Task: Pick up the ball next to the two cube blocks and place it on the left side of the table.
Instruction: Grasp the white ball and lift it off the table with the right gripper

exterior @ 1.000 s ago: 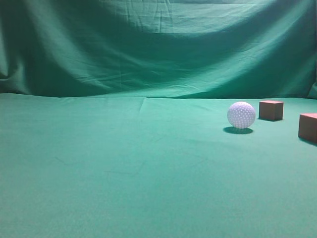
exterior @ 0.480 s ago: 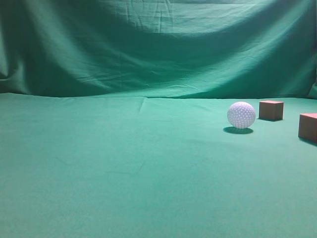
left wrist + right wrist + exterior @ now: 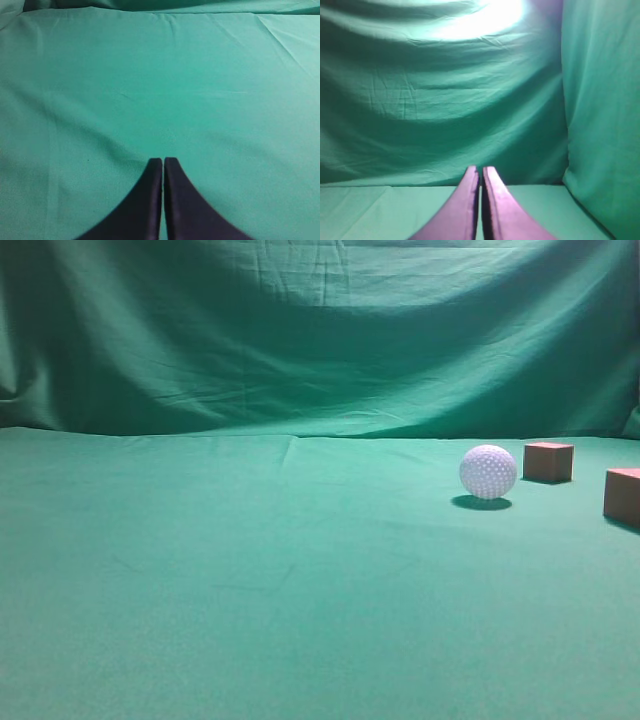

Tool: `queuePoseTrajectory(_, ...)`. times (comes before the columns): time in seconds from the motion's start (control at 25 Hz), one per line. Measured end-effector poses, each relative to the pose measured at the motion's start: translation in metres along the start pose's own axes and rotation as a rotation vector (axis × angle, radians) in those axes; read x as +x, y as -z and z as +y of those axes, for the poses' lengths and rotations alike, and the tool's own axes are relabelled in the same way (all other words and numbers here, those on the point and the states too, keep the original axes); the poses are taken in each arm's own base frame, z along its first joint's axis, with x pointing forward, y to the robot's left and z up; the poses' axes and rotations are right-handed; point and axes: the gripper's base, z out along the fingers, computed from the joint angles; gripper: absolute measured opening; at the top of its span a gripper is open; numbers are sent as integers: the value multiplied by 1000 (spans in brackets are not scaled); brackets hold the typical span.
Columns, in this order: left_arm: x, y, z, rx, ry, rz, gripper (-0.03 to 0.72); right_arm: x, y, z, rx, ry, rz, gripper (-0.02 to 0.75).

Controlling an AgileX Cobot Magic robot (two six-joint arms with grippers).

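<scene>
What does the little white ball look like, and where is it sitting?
The ball is round and white with tiny dimples all over, like a golf ball. It rests on the green table toward the right side, with a dark shadow under it. Only the cloth touches it. Just right of it, with a small gap, stands a reddish-brown cube. No gripper is near it in the exterior view.

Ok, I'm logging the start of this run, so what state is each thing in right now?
ball: resting on the table, not gripped
far cube: sitting flat, apart from the ball
near cube: sitting flat, cut off by the frame edge
left gripper: shut, empty
right gripper: shut, empty
</scene>
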Motion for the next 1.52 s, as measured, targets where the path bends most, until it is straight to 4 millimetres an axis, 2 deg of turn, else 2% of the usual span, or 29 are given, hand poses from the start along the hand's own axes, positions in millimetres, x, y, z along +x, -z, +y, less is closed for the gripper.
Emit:
queuePoseTrajectory(0.16, 0, 0, 0, 0, 0, 0, 0, -35, -10, -2, 58, -27, 220, 0)
queuePoseTrajectory(0.32, 0, 0, 0, 0, 0, 0, 0, -55, -32, -4, 109, -37, 492, 0)
queuePoseTrajectory(0.52, 0, 0, 0, 0, 0, 0, 0, -63, -60, 2, 54, 0, 681, 0)
queuePoseTrajectory(0.76, 0, 0, 0, 0, 0, 0, 0, -62, -100, 26, -172, 126, 969, 0)
queuePoseTrajectory(0.88, 0, 0, 0, 0, 0, 0, 0, -51, -127, 38, -250, 163, 1125, 0)
queuePoseTrajectory(1.0, 0, 0, 0, 0, 0, 0, 0, -37, -152, 54, -319, 209, 1210, 0)
queuePoseTrajectory(1.16, 0, 0, 0, 0, 0, 0, 0, -9, -181, 75, -379, 243, 1234, 0)
queuePoseTrajectory(1.32, 0, 0, 0, 0, 0, 0, 0, 23, -206, 86, -386, 239, 1213, 0)
queuePoseTrajectory(1.36, 0, 0, 0, 0, 0, 0, 0, 31, -210, 89, -385, 237, 1208, 48)
queuePoseTrajectory(1.4, 0, 0, 0, 0, 0, 0, 0, 39, -214, 91, -387, 235, 1207, 48)
queuePoseTrajectory(1.44, 0, 0, 0, 0, 0, 0, 0, 44, -217, 93, -387, 229, 1209, 125)
queuePoseTrajectory(1.52, 0, 0, 0, 0, 0, 0, 0, 56, -220, 98, -391, 217, 1218, 229)
